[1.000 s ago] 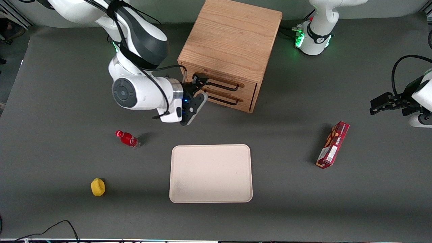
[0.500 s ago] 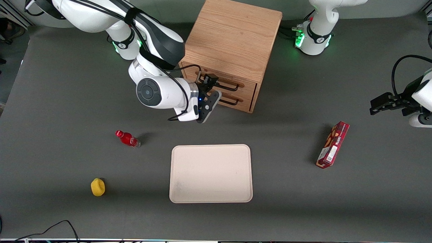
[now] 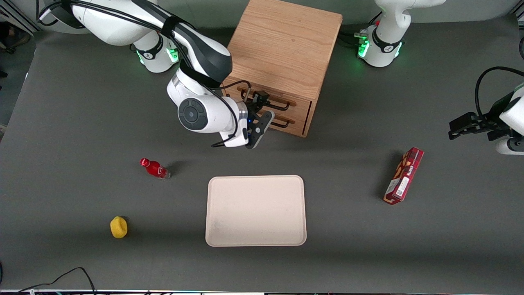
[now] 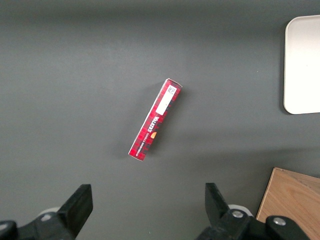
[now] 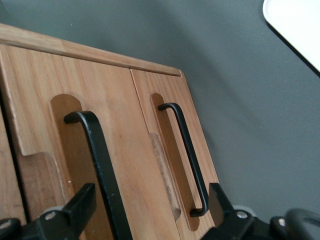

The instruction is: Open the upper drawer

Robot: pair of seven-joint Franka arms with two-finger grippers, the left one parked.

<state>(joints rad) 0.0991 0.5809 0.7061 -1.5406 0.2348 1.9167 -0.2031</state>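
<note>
The wooden cabinet stands at the back of the table, both drawers shut. The upper drawer has a black wire handle; the lower drawer's handle is below it. My right gripper is open, right in front of the drawer fronts, fingers one above the other. In the right wrist view the gripper straddles the upper drawer's handle, which runs close to one finger. The upper drawer front and the lower handle show too. Nothing is gripped.
A cream tray lies nearer the camera than the cabinet. A red bottle and a yellow object lie toward the working arm's end. A red box lies toward the parked arm's end, also in the left wrist view.
My right arm has moved along the drawer fronts toward the parked arm's end and closer to the cabinet. The gripper now sits at the handles' middle. The drawers have not moved.
</note>
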